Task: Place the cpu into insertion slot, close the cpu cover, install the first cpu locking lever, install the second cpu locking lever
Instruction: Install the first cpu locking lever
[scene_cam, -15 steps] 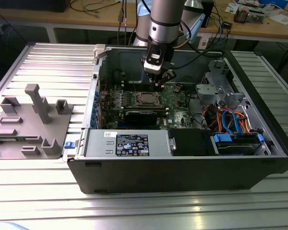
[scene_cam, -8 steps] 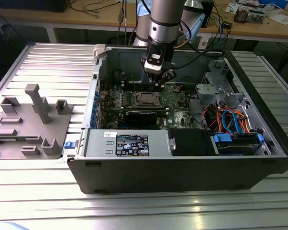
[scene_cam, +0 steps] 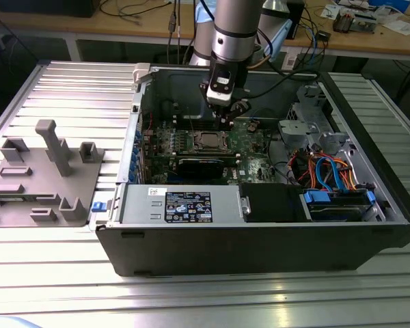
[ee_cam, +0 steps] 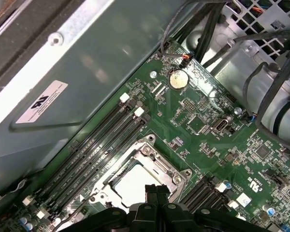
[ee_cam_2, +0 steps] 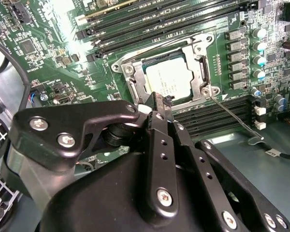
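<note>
Cpu (ee_cam_2: 170,80): flat silvery square | cpu cover (ee_cam_2: 201,72): thin metal frame

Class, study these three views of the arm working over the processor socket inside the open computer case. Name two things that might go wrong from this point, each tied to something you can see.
1. The gripper sits at the edge of the cpu cover, closed over the cpu; a slip might scrape the frame or green board.
2. A thin locking lever juts away from the socket; it may spring or catch on nearby memory slots.
</note>
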Controlling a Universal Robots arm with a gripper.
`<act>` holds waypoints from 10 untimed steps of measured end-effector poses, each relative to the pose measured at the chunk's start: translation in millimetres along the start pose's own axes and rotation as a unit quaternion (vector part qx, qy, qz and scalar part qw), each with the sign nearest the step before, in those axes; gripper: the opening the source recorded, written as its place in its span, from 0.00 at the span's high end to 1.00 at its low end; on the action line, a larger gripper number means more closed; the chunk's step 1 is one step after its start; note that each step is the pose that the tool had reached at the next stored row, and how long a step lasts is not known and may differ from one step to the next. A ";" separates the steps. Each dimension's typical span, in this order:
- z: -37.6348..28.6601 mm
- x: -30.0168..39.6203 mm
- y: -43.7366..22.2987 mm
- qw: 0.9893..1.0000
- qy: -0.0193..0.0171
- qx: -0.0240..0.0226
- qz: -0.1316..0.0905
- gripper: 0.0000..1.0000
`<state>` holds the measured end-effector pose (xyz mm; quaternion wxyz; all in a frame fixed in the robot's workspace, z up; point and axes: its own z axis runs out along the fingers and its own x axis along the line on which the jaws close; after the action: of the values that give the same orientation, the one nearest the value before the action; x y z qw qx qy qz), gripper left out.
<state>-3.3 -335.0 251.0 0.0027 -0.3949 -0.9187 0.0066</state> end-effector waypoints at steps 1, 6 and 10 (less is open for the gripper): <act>0.0 0.0 0.0 1.000 0.000 0.000 -0.002 0.89; 0.0 0.0 0.0 1.000 0.000 0.000 -0.025 0.89; 0.0 0.0 0.0 1.000 0.000 0.000 -0.029 0.89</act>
<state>-3.3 -335.1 251.1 0.0025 -0.3677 -0.9299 0.0067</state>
